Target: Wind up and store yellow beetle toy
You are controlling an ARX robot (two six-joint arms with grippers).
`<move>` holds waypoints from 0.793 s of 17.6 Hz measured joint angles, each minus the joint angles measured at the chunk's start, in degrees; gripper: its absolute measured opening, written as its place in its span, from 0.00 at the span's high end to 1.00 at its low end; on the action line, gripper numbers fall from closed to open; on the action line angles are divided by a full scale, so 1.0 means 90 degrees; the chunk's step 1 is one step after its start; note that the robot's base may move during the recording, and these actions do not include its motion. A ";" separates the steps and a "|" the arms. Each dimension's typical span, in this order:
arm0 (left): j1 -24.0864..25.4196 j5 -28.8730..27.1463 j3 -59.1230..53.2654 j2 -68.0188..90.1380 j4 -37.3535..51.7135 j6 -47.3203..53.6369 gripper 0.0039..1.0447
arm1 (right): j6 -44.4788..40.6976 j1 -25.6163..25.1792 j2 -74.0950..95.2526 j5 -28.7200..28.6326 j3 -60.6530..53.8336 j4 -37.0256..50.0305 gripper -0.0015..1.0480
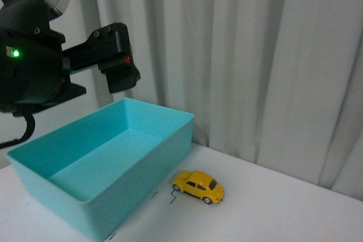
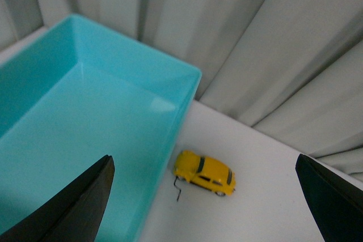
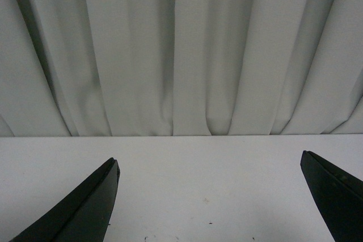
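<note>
Fingers of the left gripper (image 2: 203, 156) are spread wide, raised near the teal bin (image 1: 142, 168), with nothing held. The right gripper (image 3: 209, 156) is likewise wide open and empty over the white table (image 1: 283, 213). The yellow beetle toy (image 1: 198, 186) is seen on the table just beside the bin, next to small black marks (image 1: 172, 199).

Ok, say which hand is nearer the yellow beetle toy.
Left. The left hand hangs above the teal bin beside the yellow beetle toy; the right hand faces only table and curtain.
</note>
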 joint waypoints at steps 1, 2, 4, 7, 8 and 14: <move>0.0085 0.0177 0.0231 0.0391 0.0342 0.0500 0.06 | 0.0000 0.0000 -0.0002 0.0000 0.0000 0.0005 0.06; 0.0189 0.0432 0.0520 0.0767 0.0427 0.0986 0.06 | 0.0000 0.0000 -0.0002 0.0000 0.0000 0.0002 0.06; 0.0304 0.0984 0.0962 0.1365 0.0413 0.1889 0.06 | 0.0000 0.0000 -0.0002 0.0000 0.0000 0.0002 0.06; 0.0505 0.1923 0.2023 0.2407 -0.0019 0.3509 0.06 | 0.0000 0.0000 -0.0002 0.0002 0.0000 0.0002 0.06; 0.0544 0.2215 0.2348 0.2674 -0.0255 0.3985 0.06 | 0.0000 0.0000 -0.0002 0.0002 0.0000 0.0002 0.06; -0.0102 0.2776 0.4799 0.4481 -0.2431 0.8267 0.06 | 0.0000 0.0000 -0.0002 0.0000 0.0000 0.0002 0.06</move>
